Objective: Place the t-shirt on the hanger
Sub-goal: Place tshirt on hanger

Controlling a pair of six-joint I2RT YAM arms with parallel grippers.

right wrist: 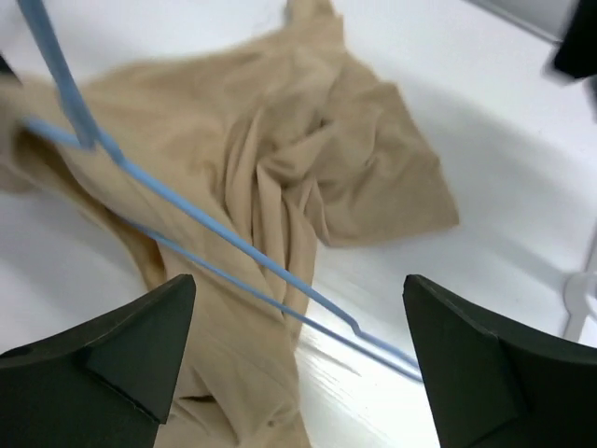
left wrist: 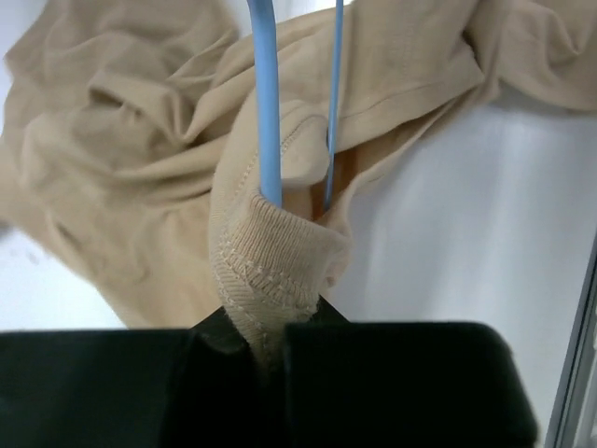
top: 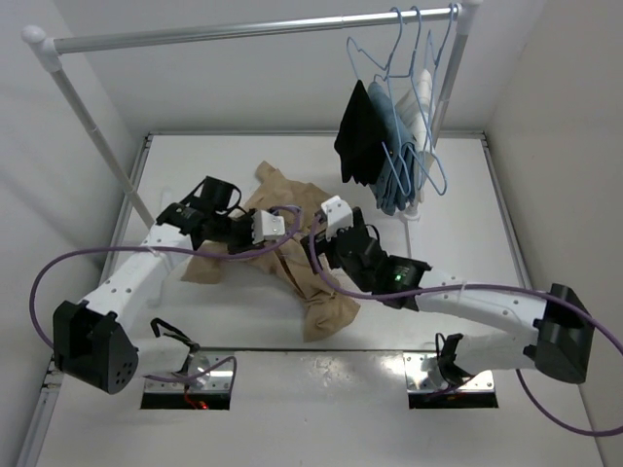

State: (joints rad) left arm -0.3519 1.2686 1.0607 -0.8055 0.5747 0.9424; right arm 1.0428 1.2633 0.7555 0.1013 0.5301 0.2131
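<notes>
Left wrist view, nearest first: left jaws are clamped on the ribbed collar [left wrist: 270, 266] of the t-shirt [left wrist: 112, 159], with the hanger [left wrist: 269, 112] wire running into the neck. Right jaws stand wide apart over hanger and cloth, gripping nothing. Further out, the t-shirt lies crumpled on the desk [top: 458, 224]. Soft, limp, light cotton; the thicker collar looks the surest hold, while thin wire may slip

The hanger [left wrist: 269, 112] is held up above the table, one end in the t-shirt's neck, with garments [top: 360, 136] hanging from the rail [top: 243, 31] behind.
</notes>
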